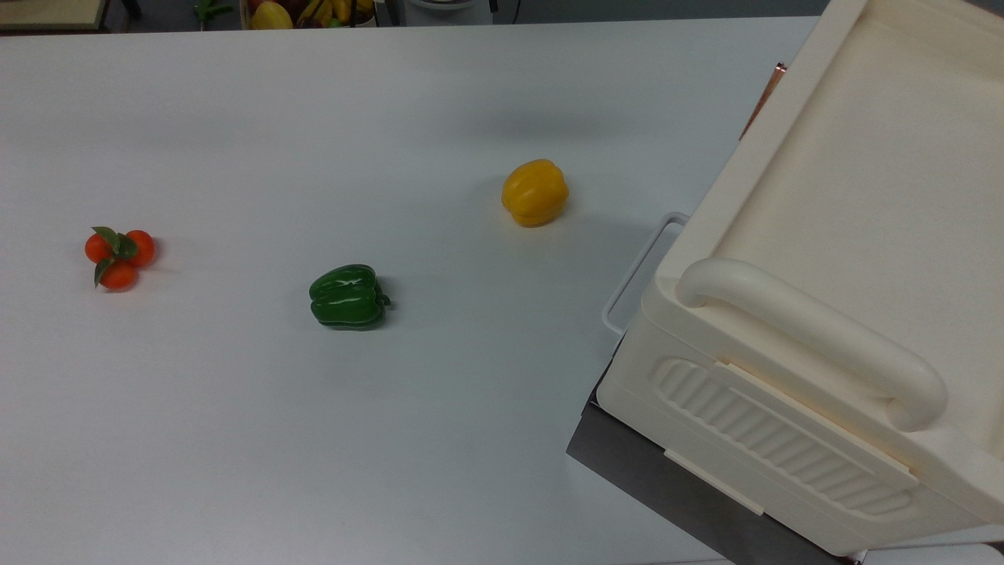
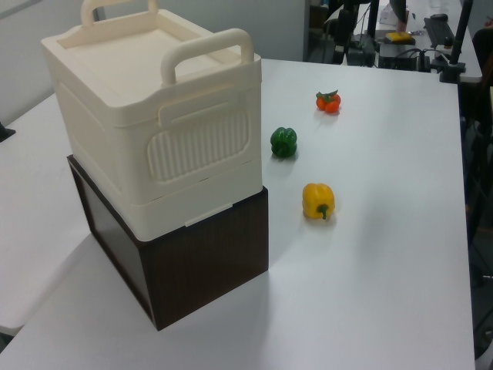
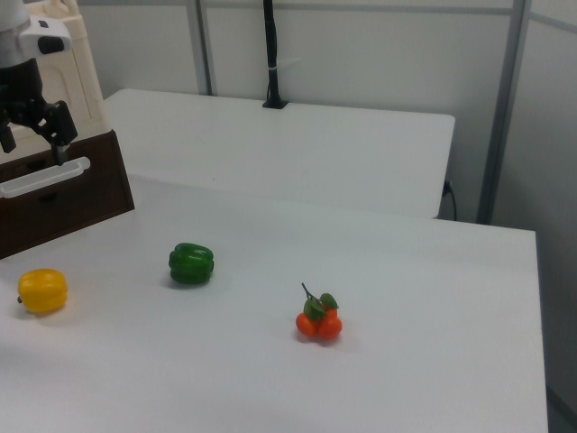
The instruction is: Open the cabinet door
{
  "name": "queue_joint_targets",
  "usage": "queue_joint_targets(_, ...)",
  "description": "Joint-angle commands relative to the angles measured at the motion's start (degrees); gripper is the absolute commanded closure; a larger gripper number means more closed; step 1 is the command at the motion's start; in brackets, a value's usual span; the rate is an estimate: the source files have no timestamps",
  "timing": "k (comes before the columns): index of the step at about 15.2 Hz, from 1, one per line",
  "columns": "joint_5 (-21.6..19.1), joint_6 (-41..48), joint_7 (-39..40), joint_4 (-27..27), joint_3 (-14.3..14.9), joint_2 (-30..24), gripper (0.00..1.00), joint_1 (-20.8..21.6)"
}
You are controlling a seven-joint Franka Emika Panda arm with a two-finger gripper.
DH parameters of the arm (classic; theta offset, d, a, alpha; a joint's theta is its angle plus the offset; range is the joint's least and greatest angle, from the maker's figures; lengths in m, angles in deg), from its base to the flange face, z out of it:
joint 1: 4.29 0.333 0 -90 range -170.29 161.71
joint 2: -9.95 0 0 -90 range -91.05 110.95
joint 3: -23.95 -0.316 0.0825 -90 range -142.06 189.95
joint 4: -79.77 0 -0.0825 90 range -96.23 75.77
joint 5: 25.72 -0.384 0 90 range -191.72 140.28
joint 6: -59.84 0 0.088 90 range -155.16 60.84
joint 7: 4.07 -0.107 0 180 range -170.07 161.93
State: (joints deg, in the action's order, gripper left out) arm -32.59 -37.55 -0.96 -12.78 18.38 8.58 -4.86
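You're looking at a lab or office workroom: a broad white table, grey partition walls, and a desk with cables and equipment behind it.

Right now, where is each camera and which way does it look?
Top view: high up, looking down on the table; cream cabinet at the top view's right.
Left view: raised beside the cabinet, looking along the table.
Right view: opposite end, facing the cabinet; open claw at the right view's upper left.
Shared: all show the green pepper.
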Motion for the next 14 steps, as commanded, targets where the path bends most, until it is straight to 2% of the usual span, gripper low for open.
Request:
queue_joint_targets(1,-0.69,0.8,2.59,-0.87,0.55,-1.19,0.0,0.04)
queue_joint_targets(5,-1.04,0.71,20.75,-0.52,0.47,-1.01,0.0,-0.31)
queue_joint_targets(8,-2.52,-0.42,30.35,-0.43,-0.32,-0.48,0.0,0.13)
queue_joint_targets(10,-5.51,-2.18,33.18,-0.26,-1.72,-0.49,0.0,0.13)
queue_joint_targets(14,-6.57,-5.87,32.57,1.59,-7.34,0.39,0.21,0.13)
